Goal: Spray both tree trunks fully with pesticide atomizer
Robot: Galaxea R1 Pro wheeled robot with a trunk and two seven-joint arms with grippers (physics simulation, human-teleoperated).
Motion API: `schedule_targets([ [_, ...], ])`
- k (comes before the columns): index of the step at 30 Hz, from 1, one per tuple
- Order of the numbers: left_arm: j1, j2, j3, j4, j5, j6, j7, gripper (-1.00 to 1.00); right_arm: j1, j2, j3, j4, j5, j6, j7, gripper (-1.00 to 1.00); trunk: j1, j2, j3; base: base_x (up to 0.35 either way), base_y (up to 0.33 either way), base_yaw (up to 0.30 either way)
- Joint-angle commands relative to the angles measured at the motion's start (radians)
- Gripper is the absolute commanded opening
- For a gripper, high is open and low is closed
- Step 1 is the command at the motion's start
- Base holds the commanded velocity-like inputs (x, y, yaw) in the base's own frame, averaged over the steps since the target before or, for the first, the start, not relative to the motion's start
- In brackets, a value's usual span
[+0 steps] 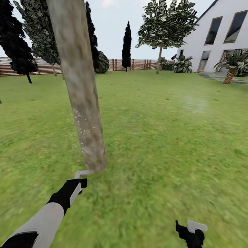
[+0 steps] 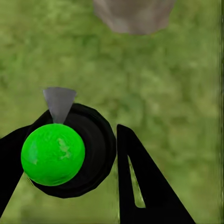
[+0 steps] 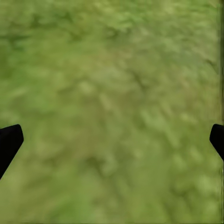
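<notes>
The atomizer (image 2: 63, 149) sits between the fingers of the left gripper (image 1: 80, 182). The wrist view looks down on its black round body and bright green top, with the grey nozzle poking out in front. The black fingers press on it from both sides, so this gripper is pinching the atomizer.

Just ahead of the gripper stands the trunk (image 1: 82, 103). Its foot is very near the nozzle but not touching it. The trunk is thick and pale, with small white specks partway up, maybe spray. I cannot tell how much of it is covered.

The right gripper (image 1: 191, 233) is off to the side, well apart, low over the grass (image 1: 165, 137). Its fingers are spread wide and hold nothing.

What could go wrong? The nozzle points at the low end of the trunk, so the high part may stay dry if the arm is not raised. The far side of the trunk may be missed too. The nozzle is so near that it could bump the trunk. The small bottle might also twist or slip in the pinch.

Counting: one atomizer, two grippers, one trunk close by, more pale-trunked trees (image 1: 165, 24) far ahead by the fence (image 1: 134, 64).
</notes>
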Motion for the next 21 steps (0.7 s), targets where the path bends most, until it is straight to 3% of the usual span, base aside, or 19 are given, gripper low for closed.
schedule_targets([
  [1,0.0,0.0,0.0,0.0,0.0,0.0,0.0,-1.0,0.0,0.0,0.0,0.0,0.0,0.0,0.0,1.0,0.0,0.0,0.0,0.0,-0.273,0.0],
  [6,0.0,0.0,0.0,0.0,0.0,0.0,0.0,-1.0,0.0,0.0,0.0,0.0,0.0,0.0,-0.001,1.0,0.0,0.0,0.0,0.0,-0.273,0.103],
  [15,0.0,0.0,0.0,0.0,0.001,0.0,0.0,-1.0,0.0,0.0,0.0,0.0,0.0,0.0,0.0,1.0,0.0,0.0,0.0,0.058,-0.273,0.254],
  [21,0.0,0.0,0.0,0.0,0.001,0.0,0.0,-1.0,0.0,0.0,0.0,0.0,0.0,0.0,0.0,1.0,0.0,0.0,0.0,0.094,-0.273,0.02],
])
